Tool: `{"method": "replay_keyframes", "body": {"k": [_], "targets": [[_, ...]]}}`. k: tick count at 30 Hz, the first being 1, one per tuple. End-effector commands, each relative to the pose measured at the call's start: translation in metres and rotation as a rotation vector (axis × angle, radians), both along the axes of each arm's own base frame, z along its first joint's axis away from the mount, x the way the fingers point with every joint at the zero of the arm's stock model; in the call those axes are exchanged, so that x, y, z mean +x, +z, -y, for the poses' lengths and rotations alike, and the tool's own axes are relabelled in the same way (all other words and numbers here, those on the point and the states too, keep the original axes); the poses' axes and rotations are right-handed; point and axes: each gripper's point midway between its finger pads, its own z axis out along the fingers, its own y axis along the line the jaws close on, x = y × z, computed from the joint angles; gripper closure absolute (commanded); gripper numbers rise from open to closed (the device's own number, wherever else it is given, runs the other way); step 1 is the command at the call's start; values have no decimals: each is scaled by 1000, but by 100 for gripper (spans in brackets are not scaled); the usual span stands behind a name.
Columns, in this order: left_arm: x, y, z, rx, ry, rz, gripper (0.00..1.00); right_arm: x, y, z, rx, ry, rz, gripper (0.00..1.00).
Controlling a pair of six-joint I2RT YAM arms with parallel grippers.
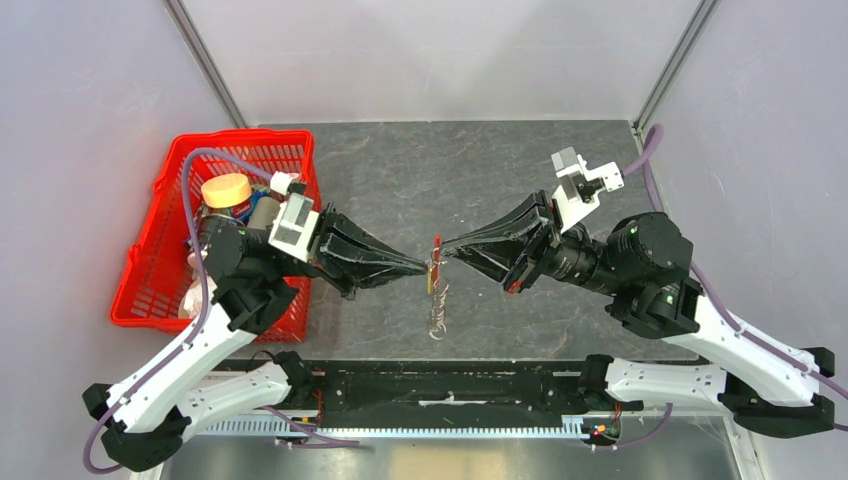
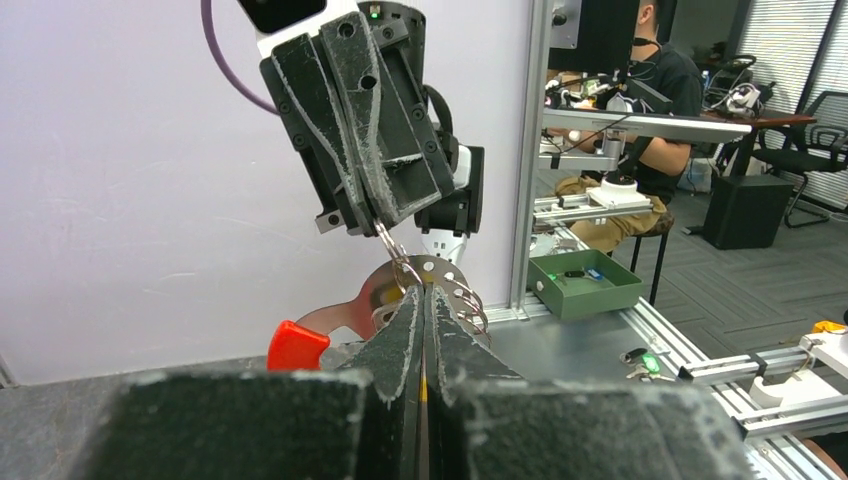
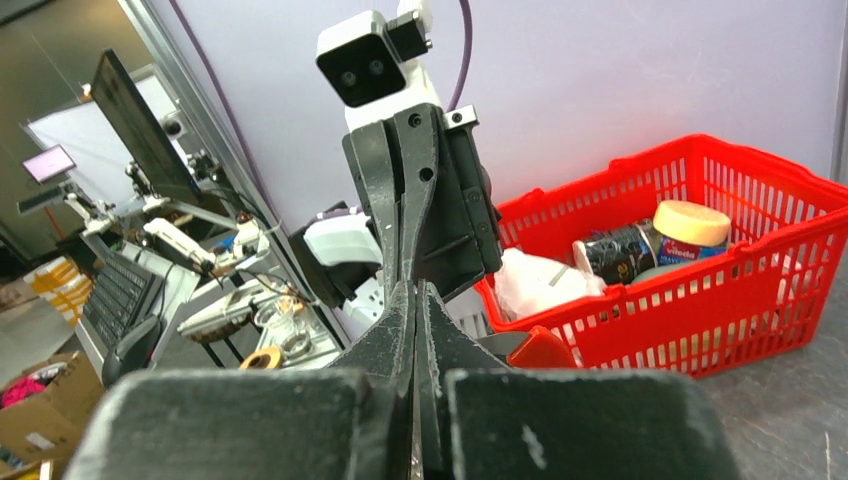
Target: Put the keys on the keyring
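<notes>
From above, both arms meet at the middle of the grey surface [image 1: 400, 180]. The left gripper [image 1: 424, 268] and the right gripper [image 1: 447, 249] come tip to tip, both pinched narrow on the keyring [image 1: 437, 318], whose silvery chain trails toward the lower edge of the frame. A red basket [image 1: 150, 270] stands at the left, well apart. I cannot pick out the brass key from here.

In the left wrist view, the left gripper [image 2: 423, 310] at bottom centre has its fingers pressed together on the keyring's silvery metal [image 2: 385, 280], with the red tag [image 2: 297, 345] sticking out to the left. The right gripper [image 2: 372, 222] reaches down from the top, clamped on a ring link.

In the right wrist view, the right gripper [image 3: 412, 295] is closed at the centre, just short of the tips of the left gripper [image 3: 407, 265] above it. The red tag [image 3: 540, 350] peeks out just beside them, and the basket [image 3: 760, 300] fills the right side.
</notes>
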Motion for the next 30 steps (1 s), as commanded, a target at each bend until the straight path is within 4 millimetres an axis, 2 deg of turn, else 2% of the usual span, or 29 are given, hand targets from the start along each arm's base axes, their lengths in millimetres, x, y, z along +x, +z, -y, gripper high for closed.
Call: {"method": "replay_keyframes", "body": {"k": [1,14,30], "targets": [[-10,13,-7,-46,-28,20,98,5,45,20,223,-56,21,100],[-4,18,-5,-71,-12,17,98,17,43,12,395,-47,-65,100],[20,-5,13,-9,53,-18,98,13,55,14,470,-10,-51,100]]}}
